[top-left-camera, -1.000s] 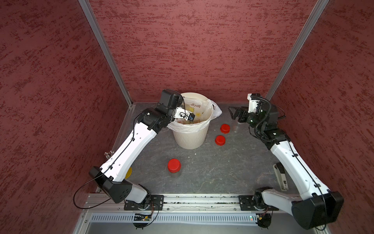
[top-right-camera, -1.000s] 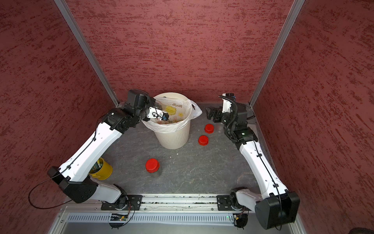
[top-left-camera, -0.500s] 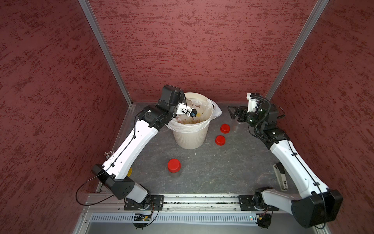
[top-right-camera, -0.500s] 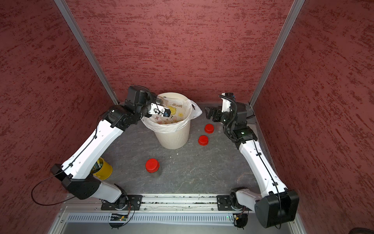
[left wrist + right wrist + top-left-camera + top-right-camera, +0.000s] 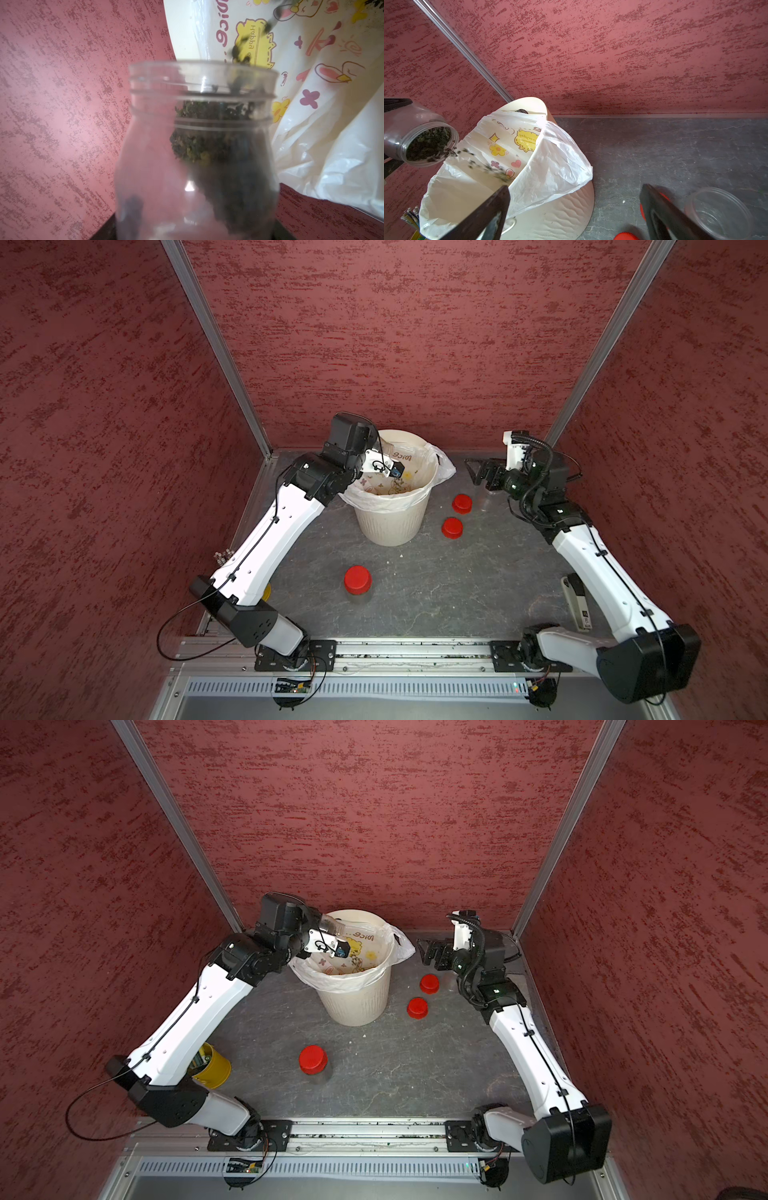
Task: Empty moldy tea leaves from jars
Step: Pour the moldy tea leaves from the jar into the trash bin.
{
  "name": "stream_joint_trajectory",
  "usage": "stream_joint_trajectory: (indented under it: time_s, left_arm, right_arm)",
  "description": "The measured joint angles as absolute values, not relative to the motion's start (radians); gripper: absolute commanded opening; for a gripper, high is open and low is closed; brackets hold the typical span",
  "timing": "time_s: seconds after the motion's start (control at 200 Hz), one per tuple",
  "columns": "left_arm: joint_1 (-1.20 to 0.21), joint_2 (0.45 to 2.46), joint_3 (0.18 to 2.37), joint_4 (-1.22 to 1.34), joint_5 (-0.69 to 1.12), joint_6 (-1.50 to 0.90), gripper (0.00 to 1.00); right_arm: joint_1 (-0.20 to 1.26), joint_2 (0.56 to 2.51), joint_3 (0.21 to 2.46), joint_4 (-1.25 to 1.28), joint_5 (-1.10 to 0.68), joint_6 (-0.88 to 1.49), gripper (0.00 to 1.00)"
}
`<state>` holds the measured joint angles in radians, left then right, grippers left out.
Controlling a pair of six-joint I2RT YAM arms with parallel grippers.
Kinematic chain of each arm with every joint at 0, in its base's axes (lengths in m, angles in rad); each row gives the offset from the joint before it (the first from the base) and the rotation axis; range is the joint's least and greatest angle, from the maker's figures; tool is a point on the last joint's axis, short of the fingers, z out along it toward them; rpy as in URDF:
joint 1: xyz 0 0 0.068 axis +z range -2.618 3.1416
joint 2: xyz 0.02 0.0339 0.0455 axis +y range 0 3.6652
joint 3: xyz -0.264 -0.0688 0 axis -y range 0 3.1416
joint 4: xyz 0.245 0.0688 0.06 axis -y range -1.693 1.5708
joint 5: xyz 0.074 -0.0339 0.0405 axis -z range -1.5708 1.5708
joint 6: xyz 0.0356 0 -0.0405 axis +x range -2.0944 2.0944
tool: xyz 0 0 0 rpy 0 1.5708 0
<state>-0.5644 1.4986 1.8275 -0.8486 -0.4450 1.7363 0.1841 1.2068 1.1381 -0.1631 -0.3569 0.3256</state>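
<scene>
Your left gripper [image 5: 330, 935] is closed firmly on an open clear jar [image 5: 419, 137]. It holds the jar tilted above the rim of the cream ribbed bin [image 5: 390, 526], on the side of the bin nearer the left arm, with the mouth pointing down into the bin. Dark tea leaves [image 5: 427, 143] lie along the low side of the jar up to its mouth. Some of them are in the air, falling onto the white printed bag [image 5: 554, 166] that lines the bin.

Your right gripper [image 5: 473, 473] hangs on the other side of the bin, near it but not touching, with its fingers spread wide and nothing between them. In the right wrist view, an empty jar [image 5: 718, 212] without a lid stands upright on the grey table [image 5: 436, 605], close to one finger. Two loose red lids [image 5: 462, 503] [image 5: 452, 527] lie on the table beside the bin, on the right arm's side. A closed jar [image 5: 357, 578], with its red lid on, stands in front of the bin, well apart from it.
</scene>
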Motion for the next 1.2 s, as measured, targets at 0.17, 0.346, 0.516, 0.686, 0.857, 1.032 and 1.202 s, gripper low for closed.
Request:
stream_joint_trajectory:
  time_s: [0.17, 0.346, 0.516, 0.686, 0.857, 1.032, 1.202]
  left_arm:
    - [-0.553, 1.487, 1.781, -0.864, -0.445, 1.736, 0.66]
    - [-0.556, 1.507, 1.856, -0.866, -0.443, 1.74, 0.66]
    - [-0.552, 1.467, 1.806, -0.843, -0.443, 1.739, 0.66]
    - [-0.537, 1.457, 1.72, -0.85, -0.443, 1.74, 0.66]
    - [-0.543, 1.485, 1.794, -0.86, -0.442, 1.752, 0.66]
    - [-0.546, 1.469, 1.794, -0.839, -0.427, 1.756, 0.66]
    - [-0.543, 1.482, 1.749, -0.852, -0.426, 1.758, 0.66]
  right_arm:
    - [0.184, 1.207, 1.138, -0.154, -0.363, 0.326, 0.99]
    - [0.184, 1.207, 1.138, -0.15, -0.371, 0.327, 0.99]
    - [0.184, 1.206, 1.138, -0.143, -0.376, 0.333, 0.99]
    - [0.184, 1.206, 1.138, -0.143, -0.377, 0.333, 0.99]
    - [0.184, 1.206, 1.138, -0.142, -0.381, 0.335, 0.99]
    - [0.184, 1.206, 1.138, -0.142, -0.389, 0.337, 0.99]
    - [0.184, 1.206, 1.138, -0.142, -0.395, 0.337, 0.99]
